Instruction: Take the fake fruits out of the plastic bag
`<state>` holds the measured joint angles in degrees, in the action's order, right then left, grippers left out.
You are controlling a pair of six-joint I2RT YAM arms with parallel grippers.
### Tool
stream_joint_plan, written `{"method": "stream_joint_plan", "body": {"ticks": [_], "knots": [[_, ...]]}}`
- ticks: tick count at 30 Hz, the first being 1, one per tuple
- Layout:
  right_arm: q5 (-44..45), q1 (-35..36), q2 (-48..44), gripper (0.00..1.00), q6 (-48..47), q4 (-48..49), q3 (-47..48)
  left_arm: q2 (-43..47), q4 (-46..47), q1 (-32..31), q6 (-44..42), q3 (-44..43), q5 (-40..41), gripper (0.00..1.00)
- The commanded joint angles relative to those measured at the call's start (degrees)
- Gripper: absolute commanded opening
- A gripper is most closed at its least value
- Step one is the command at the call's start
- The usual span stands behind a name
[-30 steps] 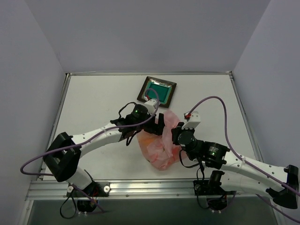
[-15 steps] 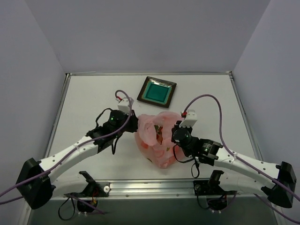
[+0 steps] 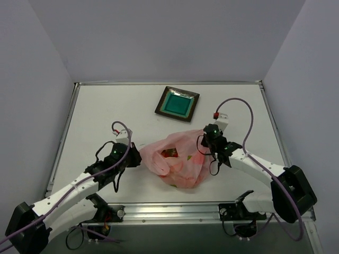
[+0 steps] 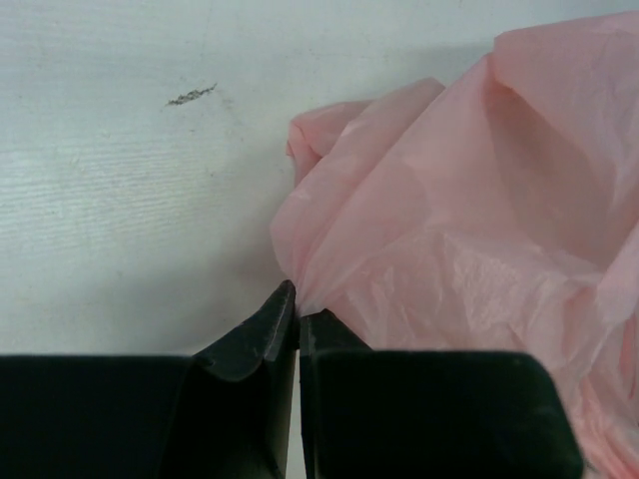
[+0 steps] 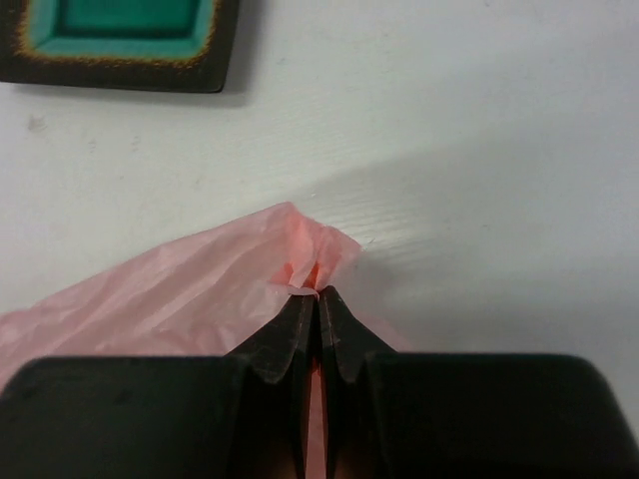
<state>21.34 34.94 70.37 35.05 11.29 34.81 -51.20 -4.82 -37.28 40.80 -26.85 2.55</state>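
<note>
The pink plastic bag [image 3: 177, 161] lies spread wide on the table between my two arms. Through its open mouth a small red fruit piece [image 3: 169, 153] and some green show inside. My left gripper [image 3: 139, 157] is shut on the bag's left edge; in the left wrist view the gripper [image 4: 298, 311] pinches the pink plastic [image 4: 459, 230]. My right gripper [image 3: 204, 148] is shut on the bag's right edge; in the right wrist view the gripper [image 5: 318, 295] clamps a bunched fold of the bag [image 5: 200, 289]. The other fruits are hidden.
A square dark-rimmed teal plate [image 3: 177, 103] sits at the back centre of the table, also in the right wrist view [image 5: 120, 40]. The white table [image 3: 106, 116] has raised edges and grey walls around it.
Both grippers have pulled apart, the left one to the left and nearer, the right one to the right. The bag has been stretched open and flattened, showing fruit inside.
</note>
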Motion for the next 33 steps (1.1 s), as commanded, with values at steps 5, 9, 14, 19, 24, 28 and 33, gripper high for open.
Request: {"method": "stream_joint_plan", "body": {"ticks": [5, 9, 14, 19, 24, 28, 33], "knots": [[-4.90, -8.57, 7.31, 0.00, -5.42, 9.18, 9.83, 8.74, -5.45, 0.10, 2.27, -2.76, 2.29, 0.02], [-12.99, -7.52, 14.00, 0.00, -6.92, 12.18, 16.85, 13.66, -10.20, 0.10, 0.87, -4.43, 5.18, 0.02], [-10.01, -6.37, 10.69, 0.00, -4.21, 13.67, 11.26, 14.65, -14.00, 0.36, -1.68, -7.43, 7.40, 0.02], [-9.48, -6.46, 2.33, 0.00, -1.12, 11.57, -0.94, 5.60, -3.65, 0.45, 0.51, -4.18, 1.59, 0.02], [-5.70, -7.78, -3.12, 0.07, -3.22, 4.72, -2.29, 1.02, 1.04, 0.54, 0.51, -4.87, -1.22, 0.02], [-10.00, -7.26, -8.31, 0.73, -6.38, -1.87, 3.15, 1.36, 1.57, 0.45, 0.42, -4.88, -2.02, 0.02], [-6.07, -0.85, -14.82, 0.82, -7.54, -10.22, 8.51, 1.98, 1.83, 0.62, 0.07, -4.35, -2.55, 0.02]]}}
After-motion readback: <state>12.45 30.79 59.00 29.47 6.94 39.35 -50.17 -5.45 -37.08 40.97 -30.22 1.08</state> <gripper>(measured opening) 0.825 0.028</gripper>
